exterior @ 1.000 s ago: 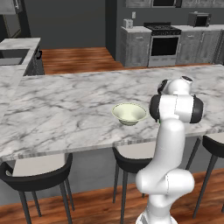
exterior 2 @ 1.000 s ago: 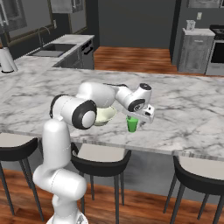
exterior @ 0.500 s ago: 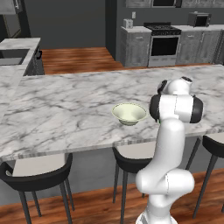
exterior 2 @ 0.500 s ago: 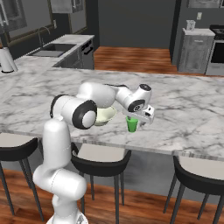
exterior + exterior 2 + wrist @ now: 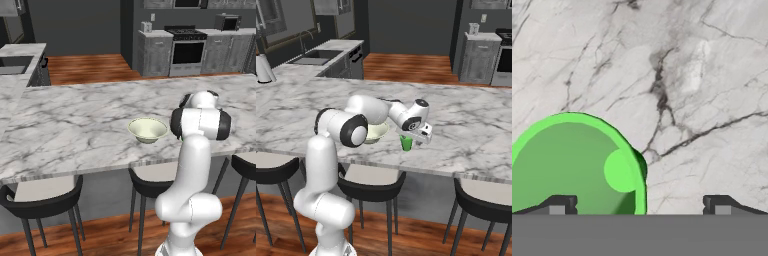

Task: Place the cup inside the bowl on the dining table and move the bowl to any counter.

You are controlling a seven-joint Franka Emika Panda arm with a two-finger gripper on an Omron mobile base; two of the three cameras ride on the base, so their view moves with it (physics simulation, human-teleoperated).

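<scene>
A home kitchen: stove, sink, marble dining table with stools.

cup: green, upright | bowl: cream, beside | dining table: marble

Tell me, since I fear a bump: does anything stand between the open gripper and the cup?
Nothing visible does. The gripper hangs open directly above the cup; the hand view looks straight into the cup, offset toward one fingertip. The bowl sits beside it on the dining table.
</scene>
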